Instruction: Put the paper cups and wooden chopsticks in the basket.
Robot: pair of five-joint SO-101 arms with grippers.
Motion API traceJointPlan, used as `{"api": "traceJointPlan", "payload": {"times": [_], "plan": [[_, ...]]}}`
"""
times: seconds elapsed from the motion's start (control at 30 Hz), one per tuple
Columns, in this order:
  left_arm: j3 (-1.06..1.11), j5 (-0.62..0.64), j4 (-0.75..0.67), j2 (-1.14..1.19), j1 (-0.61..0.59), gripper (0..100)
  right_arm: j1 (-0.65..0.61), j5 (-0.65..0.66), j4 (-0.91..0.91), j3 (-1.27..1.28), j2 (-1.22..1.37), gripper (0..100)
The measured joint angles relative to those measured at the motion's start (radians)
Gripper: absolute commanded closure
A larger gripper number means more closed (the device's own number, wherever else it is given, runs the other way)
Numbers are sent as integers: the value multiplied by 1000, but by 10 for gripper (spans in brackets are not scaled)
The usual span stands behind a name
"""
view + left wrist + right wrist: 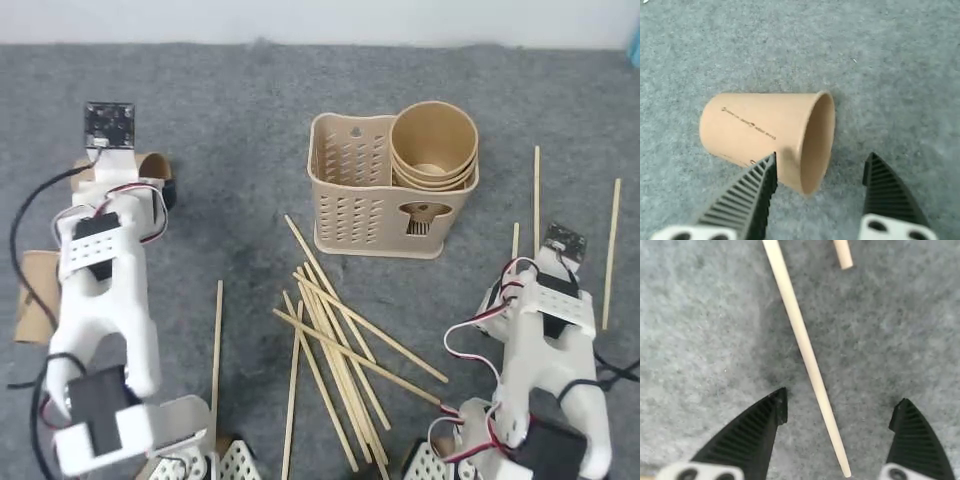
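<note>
Grey carpet meets a pale strip behind the basket.

Matt paper cup, smooth wooden chopstick, fuzzy grey carpet.

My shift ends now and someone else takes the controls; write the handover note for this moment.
Left gripper: open, over a paper cup lying on its side on the carpet, not gripped.
Right gripper: open, straddling a chopstick flat on the carpet.
Done: stacked cups sit in one compartment of the basket.
Left: that cup, the chopstick pile between the arms, loose sticks beside the right arm. No chopsticks seen in the basket.
</note>
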Motion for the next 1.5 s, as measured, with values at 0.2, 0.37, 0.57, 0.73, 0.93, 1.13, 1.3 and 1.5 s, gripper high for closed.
{"api": "traceJointPlan", "payload": {"times": [0.2, 0.37, 0.57, 0.73, 0.93, 1.13, 1.3, 1.5], "plan": [[0, -52, -100, 77, -20, 743, 0, 0, 0, 0, 0, 669], [0, -55, -143, 95, -38, 876, 0, 0, -8, 0, 0, 669], [0, -55, -149, 101, -43, 957, 0, 0, -8, 0, 0, 669], [0, -55, -149, 101, -46, 960, 0, 0, -8, 0, 0, 669], [0, -55, -149, 101, -57, 972, 0, 0, -8, 0, 0, 669], [0, -17, -17, 15, -60, 987, 0, 0, -8, 0, 0, 669], [-26, 118, 178, -158, -43, 987, 0, 0, -8, 0, 0, 669], [-115, 213, 489, -307, 66, 987, 0, 0, -8, 0, 0, 669]]}}
